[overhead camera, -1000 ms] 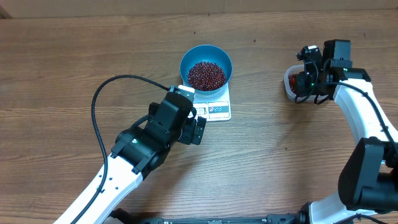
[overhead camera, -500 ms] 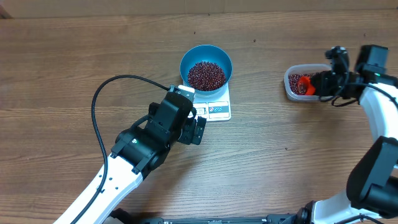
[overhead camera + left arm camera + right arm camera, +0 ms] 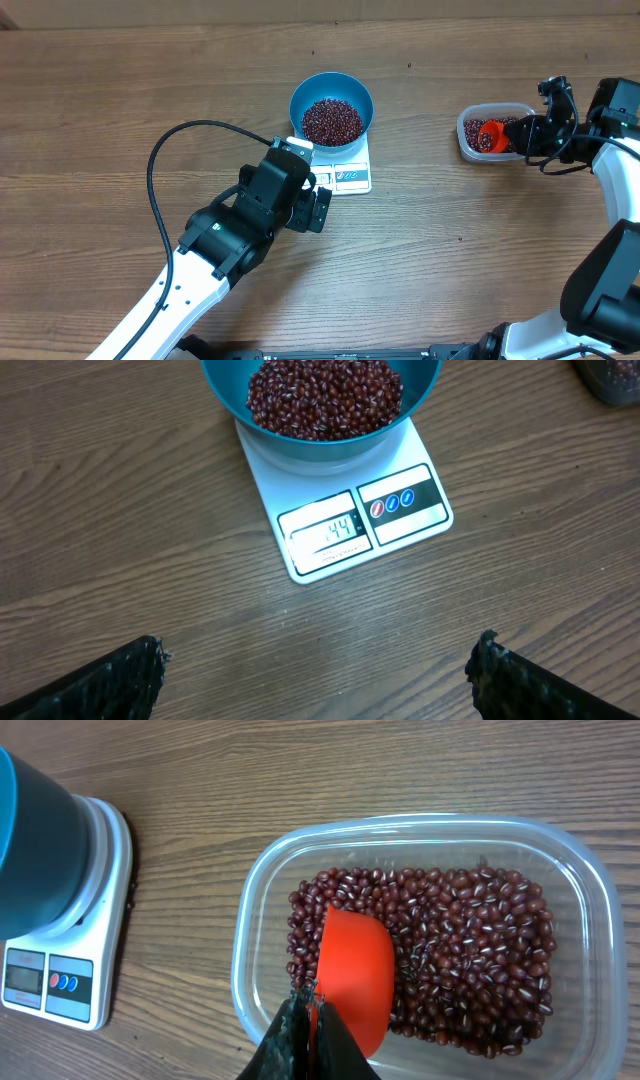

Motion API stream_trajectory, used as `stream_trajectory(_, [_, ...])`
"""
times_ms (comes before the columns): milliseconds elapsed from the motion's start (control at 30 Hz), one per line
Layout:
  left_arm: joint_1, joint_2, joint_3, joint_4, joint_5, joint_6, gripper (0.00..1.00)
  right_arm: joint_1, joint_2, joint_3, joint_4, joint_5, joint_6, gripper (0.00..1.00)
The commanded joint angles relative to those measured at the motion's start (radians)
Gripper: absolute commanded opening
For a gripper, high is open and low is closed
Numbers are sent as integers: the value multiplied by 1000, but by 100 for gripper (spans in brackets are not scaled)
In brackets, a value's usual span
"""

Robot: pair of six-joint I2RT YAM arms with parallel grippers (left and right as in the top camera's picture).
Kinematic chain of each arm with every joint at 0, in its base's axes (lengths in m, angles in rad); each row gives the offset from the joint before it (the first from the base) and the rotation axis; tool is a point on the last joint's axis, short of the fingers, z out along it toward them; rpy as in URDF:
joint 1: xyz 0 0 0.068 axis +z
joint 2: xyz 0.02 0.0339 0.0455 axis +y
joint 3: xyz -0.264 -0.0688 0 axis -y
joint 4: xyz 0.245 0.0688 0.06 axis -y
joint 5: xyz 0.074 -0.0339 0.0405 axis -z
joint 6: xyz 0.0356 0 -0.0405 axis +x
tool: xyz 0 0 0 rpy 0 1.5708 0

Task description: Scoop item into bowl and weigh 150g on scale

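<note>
The blue bowl (image 3: 331,84) stands on the white scale (image 3: 350,178), heaped with red-brown beans (image 3: 332,121). In the left wrist view the scale (image 3: 300,490) shows 144 on its display under the bowl (image 3: 222,385). My left gripper (image 3: 315,665) hangs open over bare table just short of the scale, nothing between its fingers. My right gripper (image 3: 310,1012) is shut on the handle of an orange scoop (image 3: 355,970). The scoop lies tilted on the beans (image 3: 470,940) inside the clear tub (image 3: 258,890), at the far right in the overhead view (image 3: 464,128).
A black cable (image 3: 165,150) loops from the left arm across the table's left side. In the right wrist view the scale (image 3: 80,960) and the bowl (image 3: 30,840) sit a short way left of the tub.
My right arm has moved a little to the right, still holding the orange scoop in the tub's beans. The left arm, bowl and scale have not moved.
</note>
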Motion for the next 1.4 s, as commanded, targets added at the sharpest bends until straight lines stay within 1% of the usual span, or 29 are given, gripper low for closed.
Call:
stream_trajectory(0, [-3, 0, -3, 3, -14, -14, 100, -4, -74, 3, -2, -21, 5, 4])
stream_trajectory(133, [-3, 0, -3, 3, -14, -14, 99, -4, -115, 3, -6, -26, 87, 4])
stream_trajectory(200, [-3, 0, -3, 3, -14, -14, 100, -4, -125, 3, -15, -38, 95, 4])
stream_trajectory(267, [-3, 0, -3, 3, -14, -14, 100, -4, -131, 3, -25, -98, 95, 4])
stream_trajectory(367, [-3, 0, -3, 3, -14, -14, 100, -3, -131, 3, -24, -199, 135, 4])
stream_trajectory(500, [-3, 0, -3, 3, -14, -14, 100, -2, -131, 3, -24, -264, 188, 4])
stream_trajectory(700, [-3, 0, -3, 3, -14, -13, 100, 13, -131, 3, -19, -385, 188, 4])
stream_trajectory(833, [-3, 0, -3, 3, -14, -14, 100, 59, -131, 3, -8, -388, 188, 4])
stream_trajectory(967, [-3, 0, -3, 4, -14, -14, 100, 124, -131, 3, 42, -387, 188, 4])
stream_trajectory(1133, [-3, 0, -3, 3, -14, -14, 100, 237, -131, 3, 156, -386, 196, 4])
stream_trajectory(1367, [-3, 0, -3, 3, -14, -14, 100, 344, -129, 3, 335, -354, 380, 4])
